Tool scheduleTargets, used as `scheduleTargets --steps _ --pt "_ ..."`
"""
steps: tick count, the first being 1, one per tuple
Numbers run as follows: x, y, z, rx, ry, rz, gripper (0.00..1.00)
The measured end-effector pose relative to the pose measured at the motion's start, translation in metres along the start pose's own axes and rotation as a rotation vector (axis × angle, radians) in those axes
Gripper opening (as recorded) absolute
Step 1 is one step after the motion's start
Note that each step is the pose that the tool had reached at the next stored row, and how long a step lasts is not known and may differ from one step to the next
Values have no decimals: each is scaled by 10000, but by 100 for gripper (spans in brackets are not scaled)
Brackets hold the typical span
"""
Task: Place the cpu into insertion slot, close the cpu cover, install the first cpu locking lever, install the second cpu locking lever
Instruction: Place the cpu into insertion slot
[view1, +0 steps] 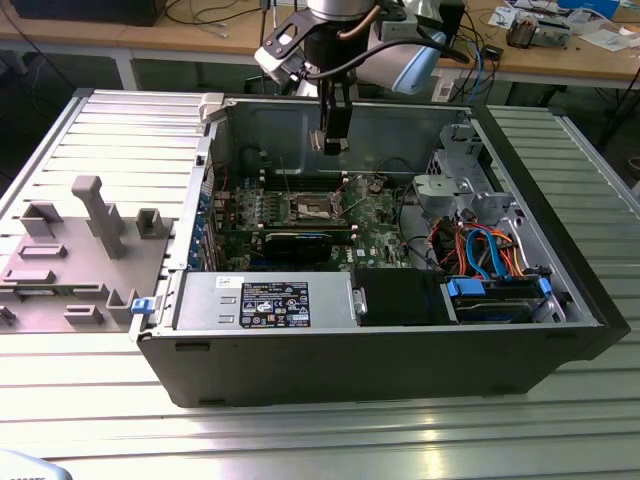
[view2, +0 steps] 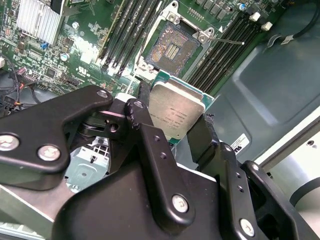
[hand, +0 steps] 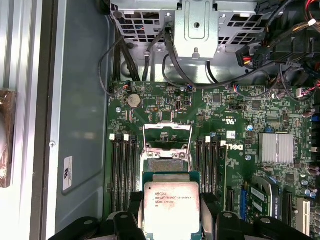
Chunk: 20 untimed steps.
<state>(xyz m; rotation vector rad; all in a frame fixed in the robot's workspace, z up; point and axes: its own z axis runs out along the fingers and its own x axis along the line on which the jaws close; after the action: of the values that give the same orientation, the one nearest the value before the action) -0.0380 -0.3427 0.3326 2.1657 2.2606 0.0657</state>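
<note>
End effector (view2: 175, 120) clamped on cpu (view2: 176, 110) | cpu between its fingers (view2: 204, 136) | hovering above uncovered insertion slot (view2: 172, 47)

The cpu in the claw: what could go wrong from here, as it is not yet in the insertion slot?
1. The claw grips the cpu only by its thin edges, so it might slip or tilt.
2. The insertion slot lies open with bare contacts; a skewed descent could damage them.
3. The cpu cover stands raised at the slot's edge, and a claw finger may catch it.
</note>
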Motion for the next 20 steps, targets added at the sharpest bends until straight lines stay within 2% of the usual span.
scheduleTargets --steps 9,11,20 --pt "0 -1 21 0 1 0 55" --pt "-1 -2 61 0 0 0 55" --pt "-2 -3 86 0 0 0 55"
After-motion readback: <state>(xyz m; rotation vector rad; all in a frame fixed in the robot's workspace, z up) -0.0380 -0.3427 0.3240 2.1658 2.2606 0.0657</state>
